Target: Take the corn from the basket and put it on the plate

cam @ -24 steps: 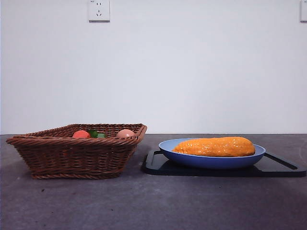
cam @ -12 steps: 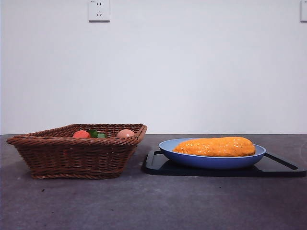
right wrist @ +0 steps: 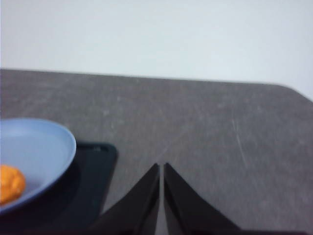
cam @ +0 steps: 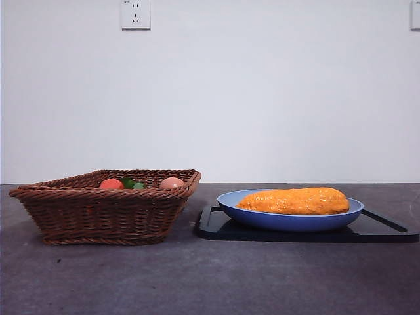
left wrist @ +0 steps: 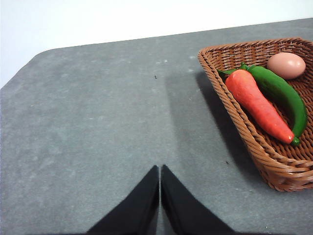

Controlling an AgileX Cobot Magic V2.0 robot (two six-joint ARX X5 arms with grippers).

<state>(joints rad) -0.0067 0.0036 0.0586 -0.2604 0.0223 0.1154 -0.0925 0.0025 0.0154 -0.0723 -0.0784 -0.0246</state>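
Note:
The orange-yellow corn (cam: 294, 201) lies lengthwise in the blue plate (cam: 289, 220); one end of the corn (right wrist: 10, 183) shows in the right wrist view on the plate (right wrist: 39, 152). The brown wicker basket (cam: 105, 210) stands to the plate's left. My left gripper (left wrist: 160, 169) is shut and empty over bare table beside the basket (left wrist: 234, 112). Shut and empty too, my right gripper (right wrist: 161, 166) hovers over the table beside the plate. Neither arm appears in the front view.
A flat black tray (cam: 380, 228) lies under the plate. Inside the basket are a red pepper (left wrist: 257, 105), a green pepper (left wrist: 283, 95) and a peach-coloured egg-shaped fruit (left wrist: 286, 65). A white wall stands behind the table.

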